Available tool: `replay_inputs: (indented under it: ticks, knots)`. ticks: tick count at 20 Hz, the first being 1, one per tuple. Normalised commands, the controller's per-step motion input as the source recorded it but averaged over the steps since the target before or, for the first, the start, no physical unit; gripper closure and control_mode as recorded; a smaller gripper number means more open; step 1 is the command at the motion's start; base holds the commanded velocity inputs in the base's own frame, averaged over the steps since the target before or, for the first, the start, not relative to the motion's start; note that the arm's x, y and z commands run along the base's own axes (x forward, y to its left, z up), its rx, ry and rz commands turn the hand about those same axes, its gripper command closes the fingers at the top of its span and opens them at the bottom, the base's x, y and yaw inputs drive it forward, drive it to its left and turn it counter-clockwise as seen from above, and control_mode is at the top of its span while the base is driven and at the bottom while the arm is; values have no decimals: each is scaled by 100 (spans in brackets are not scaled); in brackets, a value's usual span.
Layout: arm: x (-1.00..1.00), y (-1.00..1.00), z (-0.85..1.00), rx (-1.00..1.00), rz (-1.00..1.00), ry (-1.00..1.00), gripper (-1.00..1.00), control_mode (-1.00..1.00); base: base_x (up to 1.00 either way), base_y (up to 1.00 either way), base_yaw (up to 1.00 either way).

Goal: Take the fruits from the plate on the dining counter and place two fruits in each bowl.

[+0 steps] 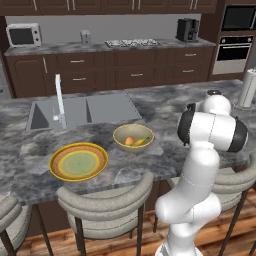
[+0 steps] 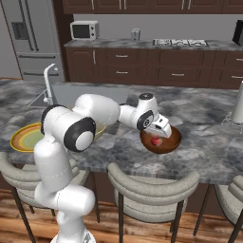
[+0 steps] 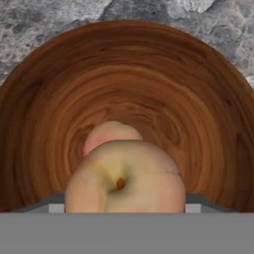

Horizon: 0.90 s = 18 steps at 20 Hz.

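My gripper [image 2: 159, 133] hangs over the dark wood-like bowl [image 2: 172, 141] on the dining counter [image 1: 20, 150]. In the hand view the gripper [image 3: 124, 204] is shut on a pale brownish round fruit [image 3: 124, 173] above the bowl's inner wall [image 3: 149, 74]. A red round fruit [image 2: 155, 141] lies in that bowl, and its top [image 3: 110, 135] peeks out behind the held one. The cream bowl [image 1: 120, 133] holds an orange-red fruit [image 1: 129, 140] and a yellow banana [image 1: 142, 141]. The yellow-rimmed plate [image 1: 78, 162] lies bare to the left.
An inset sink [image 1: 75, 112] with a white tap [image 1: 59, 97] sits behind the plate. Padded stools [image 1: 105, 200] line the counter's near edge. A tall white object [image 1: 247, 89] stands at the far right of the counter.
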Motion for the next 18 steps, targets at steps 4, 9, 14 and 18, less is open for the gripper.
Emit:
replay_inputs:
  ticks: [4,9,14,18]
  knots:
    - [26,-11,-22,0,0,1,100,-100,0,0,0]
    - [20,-3,-17,0,0,2,-100,-100,0,0,0]
    - [1,-2,0,0,0,1,-100,-100,0,0,0]
    - [-7,-12,0,0,0,0,-100,-100,0,0,0]
